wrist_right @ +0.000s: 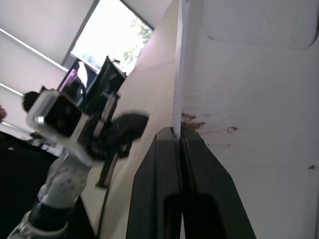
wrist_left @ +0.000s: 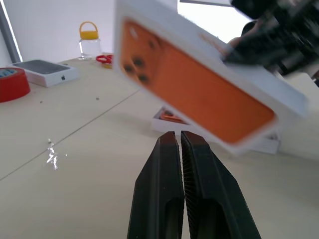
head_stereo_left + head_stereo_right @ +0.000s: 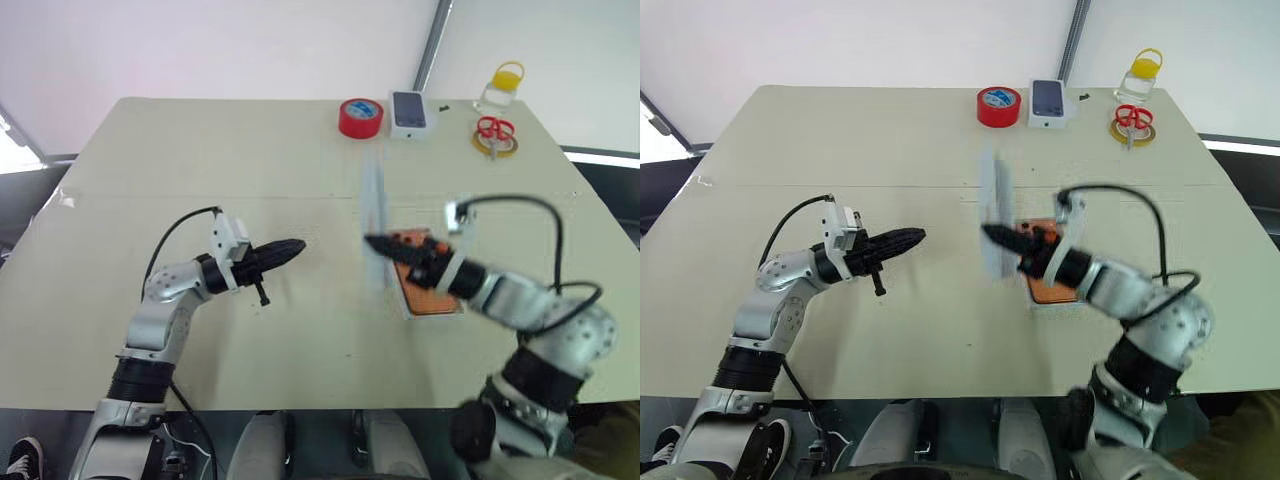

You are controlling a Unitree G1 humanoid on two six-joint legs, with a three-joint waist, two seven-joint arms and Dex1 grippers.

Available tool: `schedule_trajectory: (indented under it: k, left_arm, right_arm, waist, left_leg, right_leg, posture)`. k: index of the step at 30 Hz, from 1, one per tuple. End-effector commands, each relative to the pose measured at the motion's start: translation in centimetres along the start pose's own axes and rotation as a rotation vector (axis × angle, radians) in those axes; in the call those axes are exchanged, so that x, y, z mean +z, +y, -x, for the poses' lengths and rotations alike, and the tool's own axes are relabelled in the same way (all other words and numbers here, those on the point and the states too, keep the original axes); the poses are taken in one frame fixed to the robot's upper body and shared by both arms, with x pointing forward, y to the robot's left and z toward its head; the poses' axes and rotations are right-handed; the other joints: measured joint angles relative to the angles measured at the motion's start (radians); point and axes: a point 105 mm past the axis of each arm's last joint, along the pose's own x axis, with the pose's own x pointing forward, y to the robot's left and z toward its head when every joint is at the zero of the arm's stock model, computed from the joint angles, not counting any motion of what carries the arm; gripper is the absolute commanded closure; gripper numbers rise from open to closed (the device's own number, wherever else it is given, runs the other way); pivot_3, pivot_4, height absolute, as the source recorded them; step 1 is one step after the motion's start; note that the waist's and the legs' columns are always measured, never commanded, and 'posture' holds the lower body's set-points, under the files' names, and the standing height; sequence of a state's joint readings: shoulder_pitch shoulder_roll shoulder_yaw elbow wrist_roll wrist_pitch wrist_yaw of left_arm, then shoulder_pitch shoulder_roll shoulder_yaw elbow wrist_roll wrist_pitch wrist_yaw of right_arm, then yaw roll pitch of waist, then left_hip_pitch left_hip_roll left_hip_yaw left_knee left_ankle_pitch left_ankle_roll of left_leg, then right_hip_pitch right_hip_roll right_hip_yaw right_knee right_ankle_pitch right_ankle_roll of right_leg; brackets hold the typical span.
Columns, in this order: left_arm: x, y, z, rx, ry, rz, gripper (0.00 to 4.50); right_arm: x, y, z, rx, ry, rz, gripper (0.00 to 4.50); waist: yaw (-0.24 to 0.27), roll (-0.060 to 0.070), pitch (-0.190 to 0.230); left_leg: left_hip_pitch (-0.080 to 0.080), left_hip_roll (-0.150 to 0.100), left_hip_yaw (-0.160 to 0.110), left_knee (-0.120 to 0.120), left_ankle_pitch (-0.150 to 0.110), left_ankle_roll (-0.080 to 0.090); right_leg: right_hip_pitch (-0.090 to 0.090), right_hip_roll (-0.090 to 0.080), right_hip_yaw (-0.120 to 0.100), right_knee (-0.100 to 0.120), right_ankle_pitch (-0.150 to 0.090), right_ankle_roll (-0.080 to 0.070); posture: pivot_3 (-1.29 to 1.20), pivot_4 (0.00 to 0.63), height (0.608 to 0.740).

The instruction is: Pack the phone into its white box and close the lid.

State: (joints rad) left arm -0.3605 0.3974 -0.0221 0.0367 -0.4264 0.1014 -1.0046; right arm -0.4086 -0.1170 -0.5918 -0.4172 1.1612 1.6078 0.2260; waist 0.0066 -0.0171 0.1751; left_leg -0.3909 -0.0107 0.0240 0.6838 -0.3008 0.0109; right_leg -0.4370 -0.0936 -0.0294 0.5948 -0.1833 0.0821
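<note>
My right gripper (image 3: 372,241) is shut on the thin wall of the lid (image 3: 375,215) and holds it on edge above the middle of the table. In the left wrist view the lid (image 2: 199,94) shows an orange face with a camera cluster, turned toward my left gripper (image 3: 298,245). That gripper is shut on nothing and points at the lid from a short way to its left. Under my right forearm the orange phone (image 3: 430,298) lies in the white box (image 3: 406,300) on the table.
Along the far edge of the table (image 3: 200,160) stand a red tape roll (image 3: 361,118), a small box with a dark phone picture (image 3: 409,113), a jar with a yellow lid (image 3: 502,85) and red scissors (image 3: 494,130) on a yellow roll.
</note>
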Motion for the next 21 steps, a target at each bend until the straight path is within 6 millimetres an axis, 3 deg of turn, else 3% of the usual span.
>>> schedule_trajectory:
  k: [1, 6, 8, 12, 21]
  left_arm:
    - [1.3, -0.6, -1.2, -0.023, -0.048, -0.021, 4.47]
    - [1.0, -2.1, -2.3, -0.056, -0.066, -0.003, 4.47]
    - [0.7, -2.4, -2.9, -0.052, -0.065, 0.026, 4.47]
    - [0.2, -2.9, -4.4, -0.043, -0.068, 0.057, 4.47]
    - [-1.0, -3.6, -5.8, -0.059, -0.046, 0.082, 4.47]
  right_arm:
    - [-1.0, 2.7, 0.3, 0.129, 0.083, 0.050, 4.50]
    - [0.2, 1.6, -0.5, 0.089, 0.055, -0.101, 4.50]
    - [-0.3, 1.0, -0.6, 0.048, 0.134, -0.112, 4.50]
    - [-0.4, -1.7, -0.8, -0.078, 0.185, -0.183, 4.50]
    - [1.1, -3.4, -0.2, -0.156, 0.161, -0.109, 4.50]
  waist:
    - [-0.005, 0.000, 0.000]
    - [-0.019, 0.000, 0.000]
    - [-0.018, 0.000, 0.000]
    - [-0.017, 0.000, 0.000]
    - [-0.011, -0.001, -0.001]
  left_leg:
    - [0.001, 0.000, 0.000, 0.000, 0.000, 0.000]
    - [0.001, 0.002, -0.001, 0.000, 0.000, 0.000]
    - [0.001, 0.002, -0.001, 0.000, 0.000, 0.000]
    - [0.001, 0.002, -0.001, 0.000, 0.000, 0.000]
    - [0.001, 0.002, -0.001, 0.000, 0.000, 0.001]
  right_leg:
    - [0.000, 0.000, 0.000, 0.000, 0.000, -0.001]
    - [0.000, 0.002, 0.000, 0.000, -0.001, -0.001]
    - [0.000, 0.003, 0.000, 0.000, -0.001, -0.001]
    - [0.001, 0.003, 0.000, -0.001, -0.001, 0.000]
    - [0.002, 0.004, 0.000, -0.002, 0.000, 0.001]
  posture:
    - [0.00, 0.150, 0.740]
    - [0.00, 0.150, 0.740]
    - [0.00, 0.150, 0.740]
    - [0.00, 0.150, 0.740]
    - [0.00, 0.150, 0.740]
